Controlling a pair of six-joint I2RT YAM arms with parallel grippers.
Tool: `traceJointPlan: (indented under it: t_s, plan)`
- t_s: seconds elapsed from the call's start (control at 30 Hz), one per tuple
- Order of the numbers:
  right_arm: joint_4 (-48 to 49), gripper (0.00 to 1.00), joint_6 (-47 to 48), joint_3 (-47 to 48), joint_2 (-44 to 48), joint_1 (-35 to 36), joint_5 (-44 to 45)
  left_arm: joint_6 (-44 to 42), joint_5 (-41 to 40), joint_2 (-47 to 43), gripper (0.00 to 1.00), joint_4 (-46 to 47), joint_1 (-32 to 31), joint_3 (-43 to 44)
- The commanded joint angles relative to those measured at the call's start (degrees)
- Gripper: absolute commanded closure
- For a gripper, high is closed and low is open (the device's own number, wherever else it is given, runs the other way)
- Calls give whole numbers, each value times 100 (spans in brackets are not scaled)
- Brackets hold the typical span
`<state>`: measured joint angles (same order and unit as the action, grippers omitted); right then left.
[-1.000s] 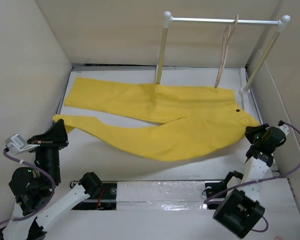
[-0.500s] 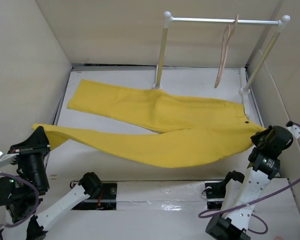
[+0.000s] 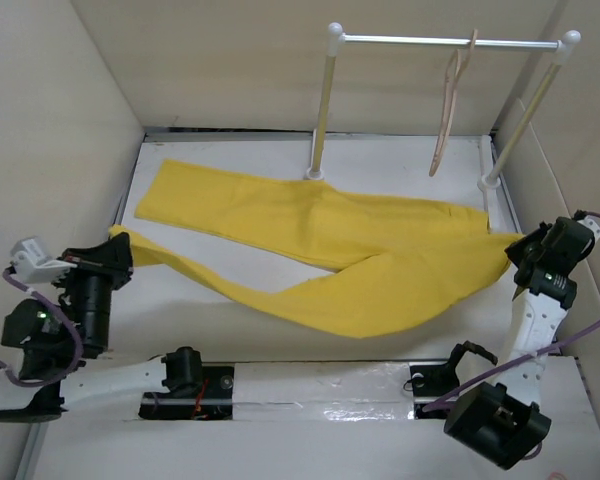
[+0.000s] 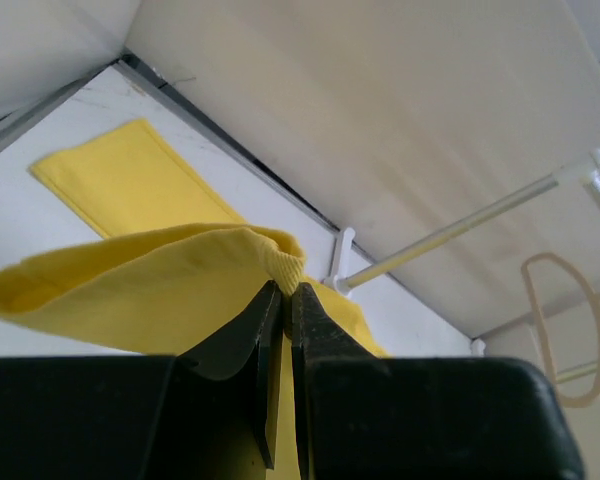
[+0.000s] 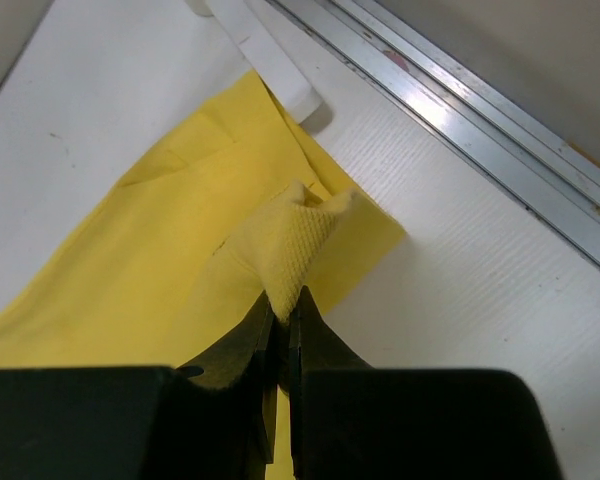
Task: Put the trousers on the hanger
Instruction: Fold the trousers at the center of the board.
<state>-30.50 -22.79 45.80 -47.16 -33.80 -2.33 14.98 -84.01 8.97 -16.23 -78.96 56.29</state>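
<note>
Left gripper [image 3: 119,248] and right gripper [image 3: 518,262] each pinch the trousers [image 3: 380,250] tight, stretched nine-to-three over the desk [image 3: 180,320]; the hanger [image 3: 446,110] hangs at eleven o'clock from the right, nearer one.

White rail [image 3: 400,40] on two posts at the white table's [image 3: 380,160] back, beige walls [image 3: 210,60] around.

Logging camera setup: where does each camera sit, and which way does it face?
Top external: above, behind the bases, looking down over the table; both arms show.
Left wrist: on the left gripper, looking toward the back wall; its shut fingers pinch a leg of the trousers.
Right wrist: on the right gripper, looking down; its shut fingers pinch the waist end.
Shared: all see the trousers; top and left wrist see the hanger.
</note>
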Motion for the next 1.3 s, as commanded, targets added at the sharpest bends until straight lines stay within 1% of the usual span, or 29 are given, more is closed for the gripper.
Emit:
traceJointPlan:
  t_s: [0.0,0.03,0.07,0.1,0.13,0.23,0.27,0.3,0.33,0.37,0.4,0.43,0.47,0.5,0.53,0.57,0.6,0.67,0.7,0.73,0.77,0.83,0.87,0.9,0.93,1.1,1.13,1.27]
  plan:
    - [861,100,-138,456,110,101,-127,-1383,-1258,1065,100,2005,-49,-879]
    - [888,100,-156,395,180,102,-171,-1201,-1258,1446,100,1740,-49,-857]
    - [940,100,-156,264,354,154,-215,167,-1267,2093,100,1163,-49,-465]
    - [993,100,-156,167,469,155,-224,859,-1259,2370,100,583,-49,-226]
    - [1063,100,-173,70,575,155,-250,1170,-1250,2642,100,238,-49,-67]
    - [1292,100,-314,-291,891,155,-382,1252,-1153,3530,100,383,-49,224]
    - [1318,100,-340,-343,910,155,-513,1374,-1231,3741,100,314,55,250]
    - [1345,100,-358,-387,910,155,-584,2011,-1180,4135,100,52,282,407]
    - [1345,100,-358,-431,866,155,-637,2592,-814,4287,100,-820,737,522]
    - [1328,100,-332,-440,857,155,-637,2763,312,4410,100,-768,1429,523]
    - [1362,100,-340,-484,840,155,-629,2408,1089,4498,100,-254,3185,114]
    - [1415,100,-349,-580,840,155,-629,1447,2124,4499,100,795,4159,-168]
    - [1520,100,-358,-625,831,155,-602,1655,3578,4508,100,657,5083,-302]
    - [1547,100,-349,-669,840,155,-498,1970,4072,4499,100,386,6597,-277]
    - [1573,100,-332,-678,831,155,-410,1939,4581,4430,100,436,7213,-303]
    - [1574,100,-271,-678,813,155,-244,1790,5326,4333,100,567,7732,-347]
    - [1600,100,-262,-678,787,155,-242,1658,5438,4228,100,638,8173,-286]
    - [1705,100,-331,-678,708,155,-373,1684,4565,4384,100,358,8107,-58]
    - [1845,100,-358,-686,603,155,-435,1849,4403,4724,100,166,8107,161]
    - [1933,100,-376,-669,533,155,-487,1972,4350,4902,100,-45,8368,224]
    - [1969,100,-367,-625,445,155,-444,2147,4514,5060,100,-143,8536,294]
    - [2030,100,-271,-424,94,155,-357,2280,4534,5604,100,-257,8861,373]
    - [2065,100,-253,-353,-38,102,-339,2281,4542,5607,100,-293,8941,426]
    - [2074,100,-227,-274,-161,102,-330,2290,4542,5833,100,-319,9003,557]
    - [2092,100,-226,-126,-389,102,-330,2229,4481,5948,100,-276,9003,637]
    - [2478,100,-279,52,-917,102,-514,1930,4182,6519,100,5,9003,1093]
    - [2540,100,-296,60,-988,102,-523,1764,4182,6582,100,241,9003,1120]
    - [2759,100,-620,52,-1409,102,-594,1613,4270,7021,100,603,9003,1410]
